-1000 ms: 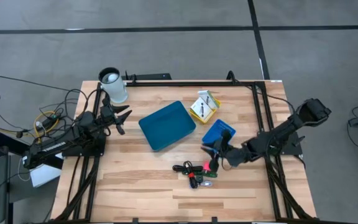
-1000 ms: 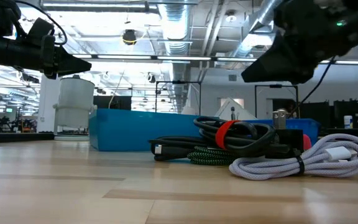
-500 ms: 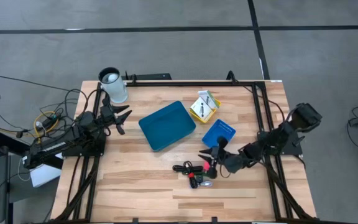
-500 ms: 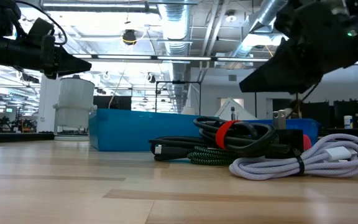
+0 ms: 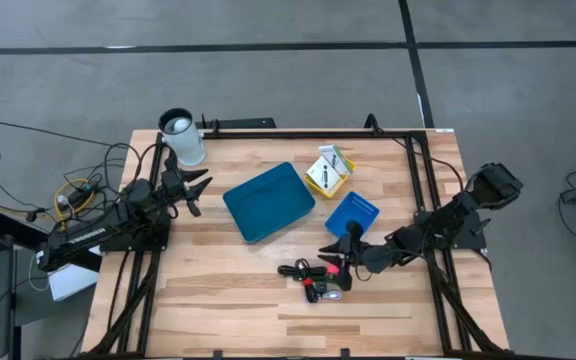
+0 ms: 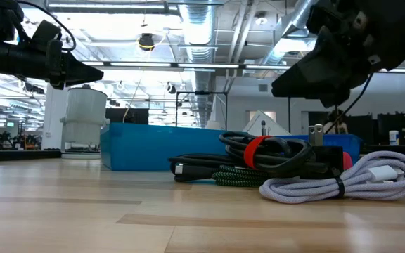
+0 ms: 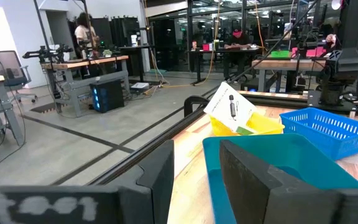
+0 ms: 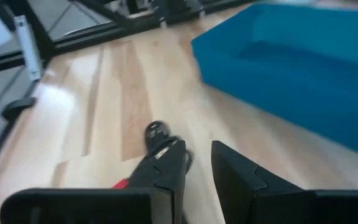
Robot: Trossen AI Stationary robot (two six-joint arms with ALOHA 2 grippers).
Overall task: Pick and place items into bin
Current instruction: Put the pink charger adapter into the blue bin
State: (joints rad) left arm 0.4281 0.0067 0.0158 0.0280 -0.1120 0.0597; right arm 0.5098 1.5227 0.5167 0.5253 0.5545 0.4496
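Observation:
A bundle of cords [image 5: 315, 276] lies on the wooden table near its front edge: black cables with a red strap [image 6: 253, 150], a green-black braided one and a coiled white one [image 6: 343, 179]. My right gripper [image 5: 332, 258] hovers just above the bundle's right end, slanting down, open by a narrow gap with nothing between its fingers [image 8: 197, 152]. A black cable end [image 8: 156, 133] lies ahead of it. The teal bin [image 5: 268, 201] sits at the table's middle. My left gripper [image 5: 200, 189] waits open, held level, left of the bin [image 7: 272, 155].
A small blue basket [image 5: 353, 212] stands right of the bin, behind my right gripper. A yellow box with a white packet [image 5: 327, 171] sits at the back. A white cup [image 5: 182, 138] stands at the far left corner. Bare wood lies along the front.
My right gripper has tipped farther downward and edged from over the blue basket toward the near edge and the cable bundle. Its finger gap looks the same. The cables have not moved.

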